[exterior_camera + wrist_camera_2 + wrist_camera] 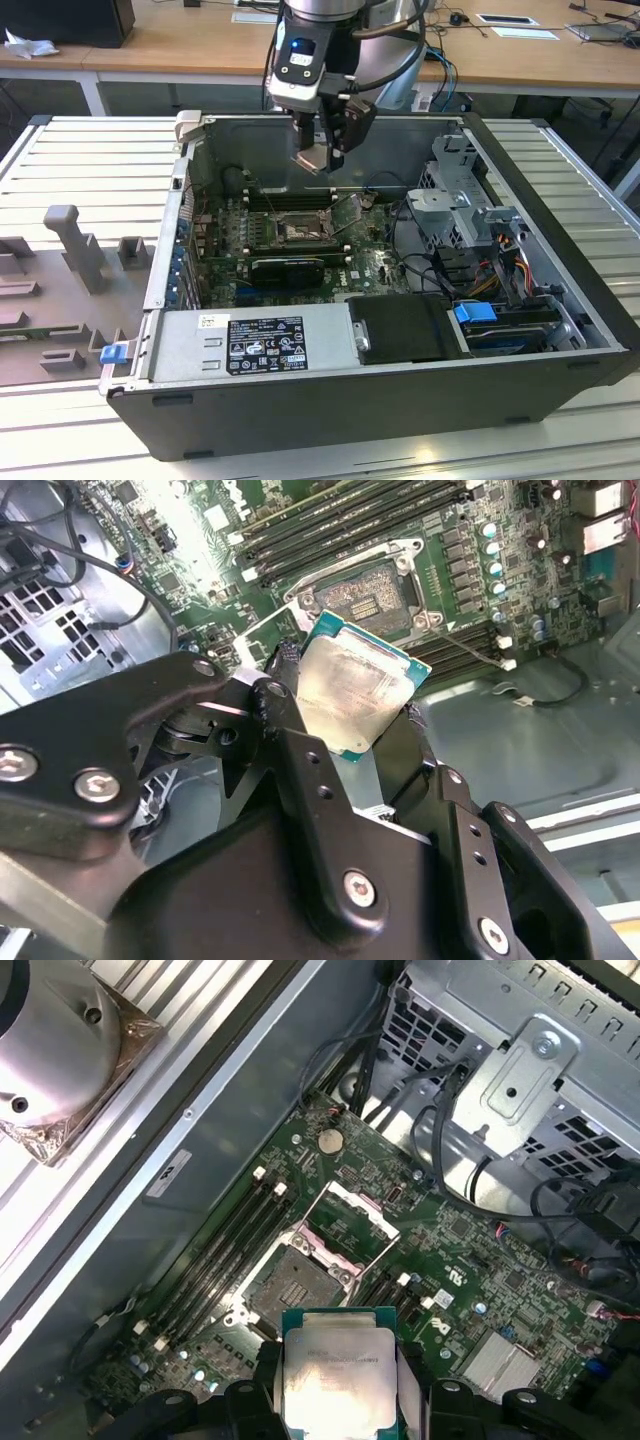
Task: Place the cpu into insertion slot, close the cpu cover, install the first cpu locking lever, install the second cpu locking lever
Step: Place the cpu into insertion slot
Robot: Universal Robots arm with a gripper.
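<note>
My gripper (318, 150) hangs above the open computer case, shut on the cpu (312, 158), a small square chip with a pale metal top and a green edge. In both wrist views the cpu (350, 695) (338, 1375) sits between the black fingers (412, 735) by two opposite edges. The insertion slot (298, 232) (370, 588) (295, 1282) lies bare on the green motherboard below the chip, with clear air between them. The cpu cover (347, 1222) (346, 211) stands swung up at the slot's side.
Black memory slots (225, 1240) flank the socket. A silver drive cage (455, 190) with loose cables (450, 1160) stands at the exterior view's right. The power supply (265, 342) lines the case's near wall (350, 410). Grey fixtures (75, 245) lie outside the case, on the exterior view's left.
</note>
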